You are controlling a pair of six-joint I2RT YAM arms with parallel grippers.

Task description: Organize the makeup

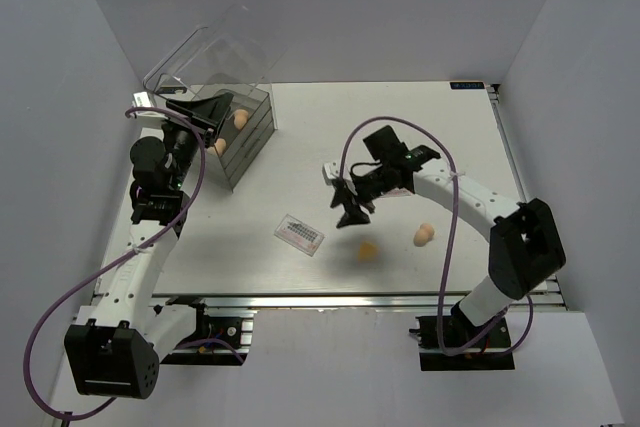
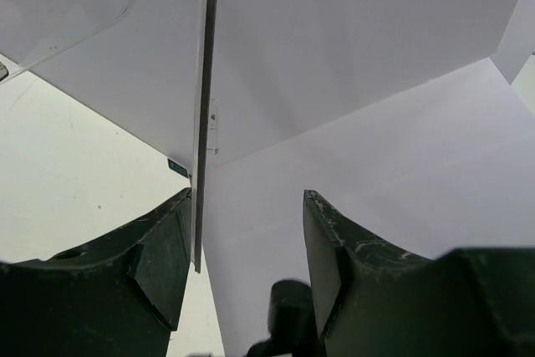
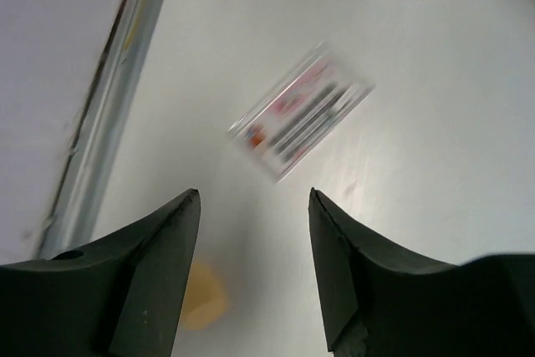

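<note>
right gripper (image 3: 253, 198) hangs part open and empty over a flat clear rectangular palette (image 3: 301, 110) lying mid-frame on the white table (image 1: 450, 127), with a tan egg-shaped sponge (image 3: 201, 294) nearby. the palette looks rigid, light and probably slick, best pinched across its narrow edges. left gripper (image 2: 247, 198), part open, straddles a panel of the clear plastic drawer box (image 1: 258, 117) at upper left, not clamping it.

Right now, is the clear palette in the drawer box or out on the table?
Out. The palette lies flat on the bare table, well apart from the drawer box.
</note>
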